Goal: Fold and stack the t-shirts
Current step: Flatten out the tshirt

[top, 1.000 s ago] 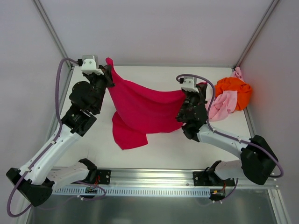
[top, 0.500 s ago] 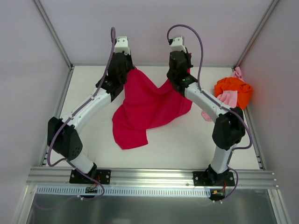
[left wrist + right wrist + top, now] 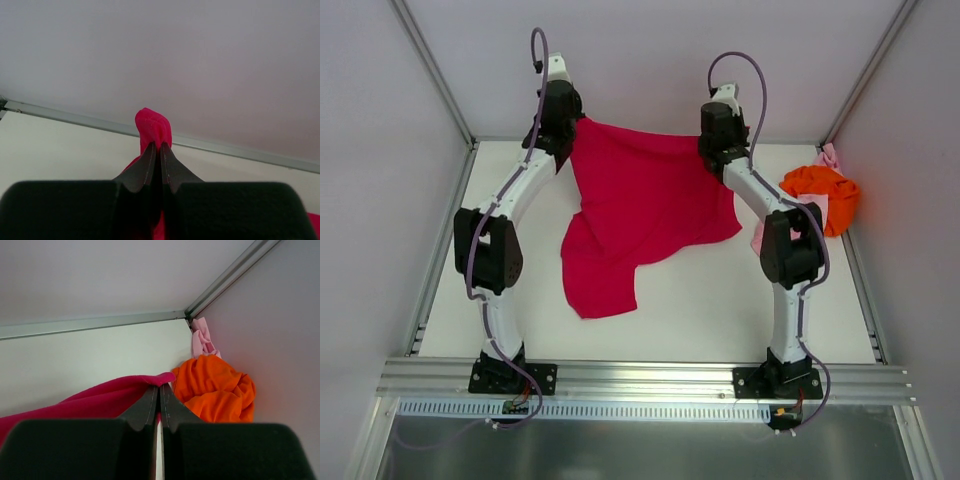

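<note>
**Both arms hold the crimson t-shirt spread at the back of the desk**

You see both arms reaching far toward the back wall. The left fingers (image 3: 142, 172) are closed tight on one bunched corner of the crimson t-shirt (image 3: 645, 195). The right fingers (image 3: 145, 407) are pinched shut on another part of its edge. Between the two grips the top edge is raised and pulled almost straight. The cloth drapes down toward you, its lower part lying rumpled on the white desk (image 3: 710, 300). In the desk's far right corner the orange t-shirt (image 3: 820, 188) lies crumpled, touching the pale pink t-shirt (image 3: 202, 337) beside it.
</note>
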Robot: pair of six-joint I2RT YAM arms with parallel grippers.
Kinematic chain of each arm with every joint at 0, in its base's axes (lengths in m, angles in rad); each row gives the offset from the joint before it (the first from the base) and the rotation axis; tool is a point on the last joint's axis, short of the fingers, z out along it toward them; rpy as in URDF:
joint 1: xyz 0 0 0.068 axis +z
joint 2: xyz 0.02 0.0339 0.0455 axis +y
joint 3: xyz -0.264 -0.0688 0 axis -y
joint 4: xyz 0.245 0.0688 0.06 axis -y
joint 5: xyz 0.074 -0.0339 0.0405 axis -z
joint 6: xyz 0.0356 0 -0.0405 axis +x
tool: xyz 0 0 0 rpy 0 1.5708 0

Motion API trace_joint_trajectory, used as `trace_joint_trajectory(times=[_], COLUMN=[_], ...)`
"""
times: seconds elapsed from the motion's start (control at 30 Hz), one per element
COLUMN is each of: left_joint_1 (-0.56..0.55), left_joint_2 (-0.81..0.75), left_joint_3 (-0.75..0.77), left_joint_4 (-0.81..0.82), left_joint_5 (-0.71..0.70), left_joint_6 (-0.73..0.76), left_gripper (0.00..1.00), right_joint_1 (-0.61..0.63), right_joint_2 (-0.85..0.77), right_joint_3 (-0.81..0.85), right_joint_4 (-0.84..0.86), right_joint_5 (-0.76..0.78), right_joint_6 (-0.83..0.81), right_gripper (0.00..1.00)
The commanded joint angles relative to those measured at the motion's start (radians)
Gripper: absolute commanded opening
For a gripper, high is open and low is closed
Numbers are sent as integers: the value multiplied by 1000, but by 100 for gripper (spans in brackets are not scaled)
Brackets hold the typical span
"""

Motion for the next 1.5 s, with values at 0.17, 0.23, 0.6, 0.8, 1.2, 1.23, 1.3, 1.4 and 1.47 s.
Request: trace_joint_trajectory(times=[0.17,0.23,0.6,0.8,1.2,1.23,1.3,1.4,1.47], left_joint_1=[117,149,219,230,232,232,232,232,230], left_joint_2=[142,174,252,294,388,391,392,389,360], left_joint_3=[243,273,339,390,513,513,507,496,450], left_joint_4=[-74,-90,-139,-157,-214,-214,-218,-229,-203], left_joint_5=[10,17,24,47,80,82,77,87,102], left_joint_6=[-76,-102,-137,-136,-157,-159,-163,-173,-171], left_gripper=[0,0,0,0,0,0,0,6,35], right_joint_1=[-28,-42,-65,-78,-121,-123,-126,-126,-126], right_joint_2=[130,164,319,373,417,416,402,362,329], right_joint_3=[125,178,314,425,513,505,481,424,377], right_joint_4=[144,106,370,223,86,66,35,2,-5], right_joint_5=[98,118,276,238,201,195,170,138,101], right_joint_6=[-144,-128,-368,-271,-158,-141,-104,-64,-42], right_gripper=[1,1,1,1,1,1,31,88,94])
